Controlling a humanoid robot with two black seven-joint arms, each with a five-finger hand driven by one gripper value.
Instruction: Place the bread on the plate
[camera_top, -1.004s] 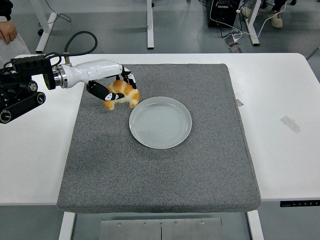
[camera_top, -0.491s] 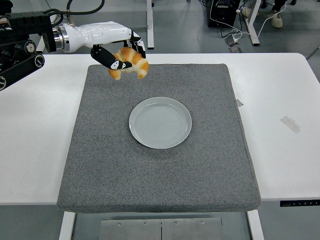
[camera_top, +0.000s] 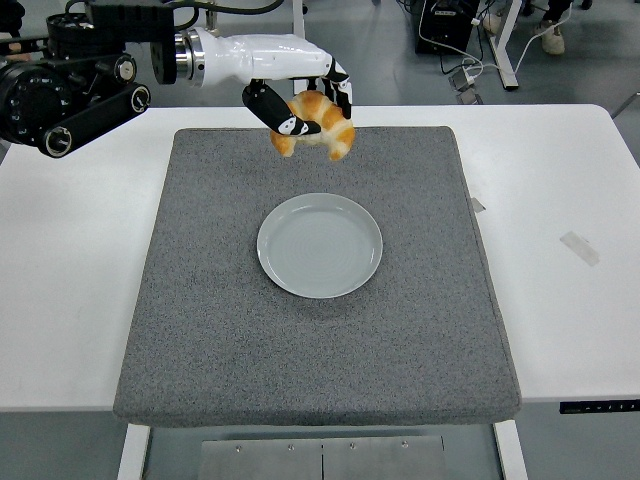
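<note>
I see my left hand (camera_top: 300, 95) gripping the croissant (camera_top: 322, 126), fingers partly hiding it, above the mat (camera_top: 200, 330) beyond the plate (camera_top: 320, 245).

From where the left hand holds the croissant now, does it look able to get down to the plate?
Probably yes. The left hand holds the croissant in the air above the mat's far part; the plate lies bare with nothing between them.

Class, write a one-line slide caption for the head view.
The left hand holds the bread in the air, above the grey mat and beyond the empty plate.
</note>
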